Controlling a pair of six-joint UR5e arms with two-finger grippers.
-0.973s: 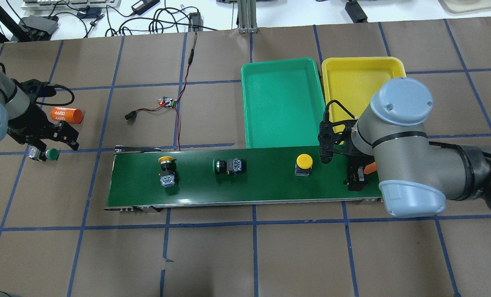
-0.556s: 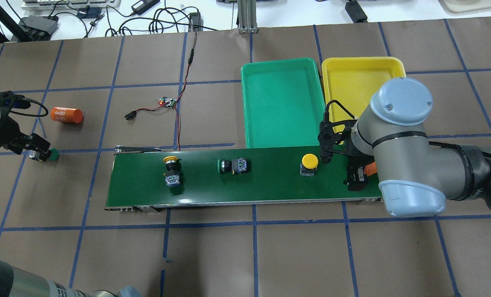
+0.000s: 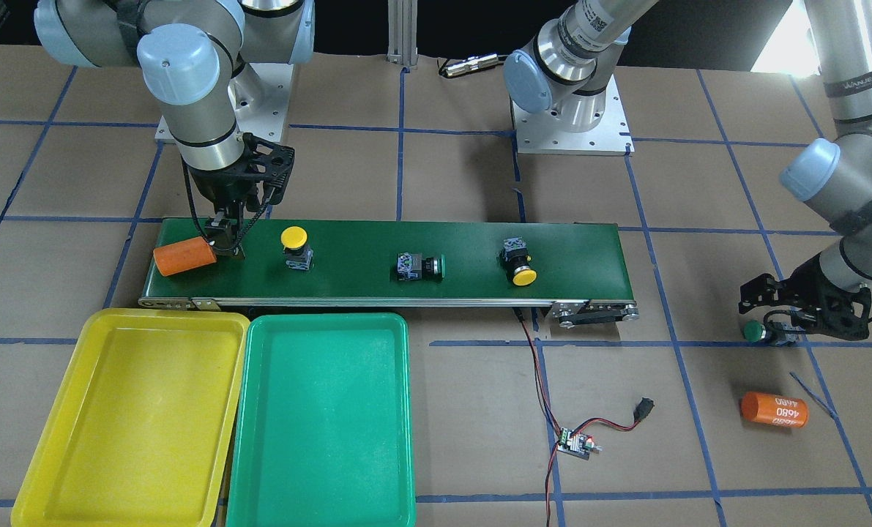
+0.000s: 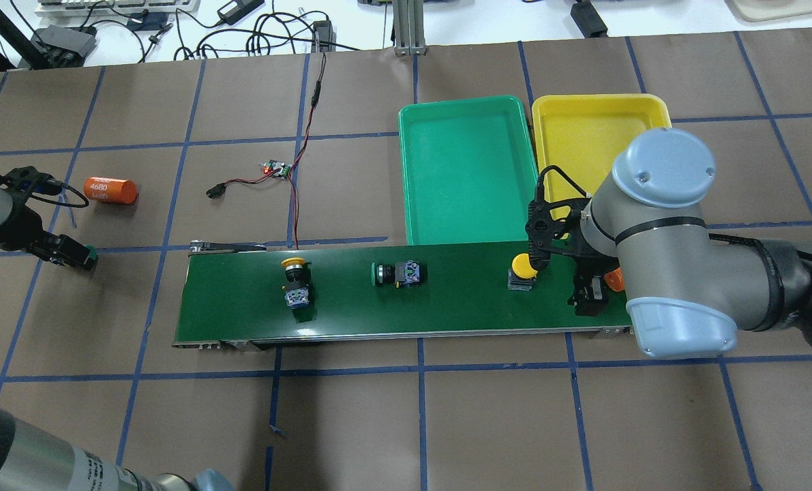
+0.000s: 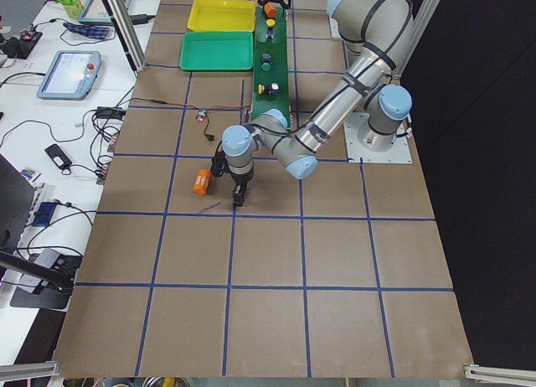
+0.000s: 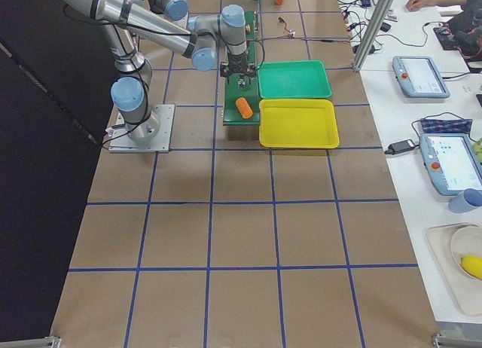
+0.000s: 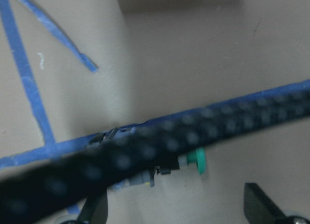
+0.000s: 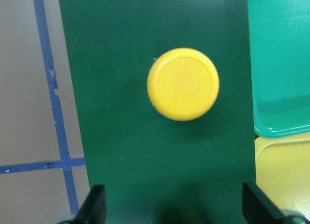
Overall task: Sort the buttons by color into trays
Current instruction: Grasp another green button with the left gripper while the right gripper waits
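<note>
Three buttons ride the conveyor. An upright yellow button (image 4: 523,267) (image 3: 294,238) fills the right wrist view (image 8: 183,83). A green button (image 4: 393,273) (image 3: 421,266) and a second yellow button (image 4: 294,273) (image 3: 520,267) lie on their sides. A second green button (image 4: 88,254) (image 3: 754,331) lies on the table, just ahead of my open left gripper (image 4: 71,251) (image 7: 179,209). My right gripper (image 4: 586,299) (image 3: 227,245) (image 8: 174,209) is open and empty over the belt, apart from the yellow button. The green tray (image 4: 467,170) (image 3: 326,417) and yellow tray (image 4: 583,136) (image 3: 135,417) are empty.
The dark-green conveyor belt (image 4: 446,307) (image 3: 406,241) runs across the middle. An orange cylinder (image 3: 184,256) lies on its side beside my right gripper. Another orange cylinder (image 4: 110,190) (image 3: 774,410) lies near my left gripper. A small circuit board with wires (image 4: 277,168) lies beyond the belt.
The three buttons on the belt have moved toward the right gripper. My left gripper has shifted left and sits lower by the green button. The right arm has not moved.
</note>
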